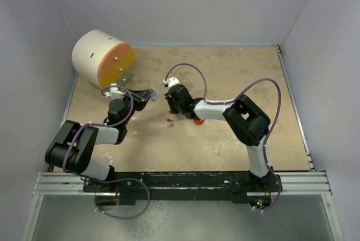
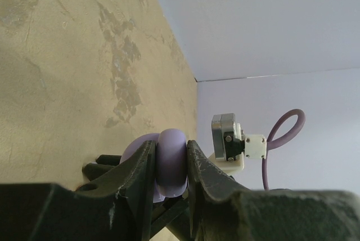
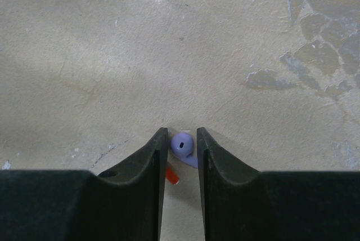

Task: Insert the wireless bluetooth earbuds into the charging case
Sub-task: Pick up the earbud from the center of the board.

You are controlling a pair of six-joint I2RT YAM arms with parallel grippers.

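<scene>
The table is shut in by pale walls at the back and on both sides, and by a metal rail along its near edge. Taking the red-orange disc as the mark, the widest bare ground lies to its right and beyond it toward the back wall; a further bare band runs on its near side up to the rail; the disc itself is partly hidden beneath the right arm.

Just left of the disc lie the red earbuds, and close on their near side a lavender earbud; all are on the table top. The right gripper hangs over that spot; its jaws are parted by only a narrow slot; its wrist view frames the lavender earbud in the slot with a red bit just beside it; it seems to grip nothing, though the margin either side of the bud is very thin.

Further left of the disc, the left gripper is clamped on the lavender case, one finger on each flat face, clear of the table; whether the case is open I cannot tell; the two grippers' tips stand near one another, leaving little room between.

Far to the left and back from the disc, a cream drum with an orange face lies on its side and fills the back corner; lilac cables loop above both arms.
</scene>
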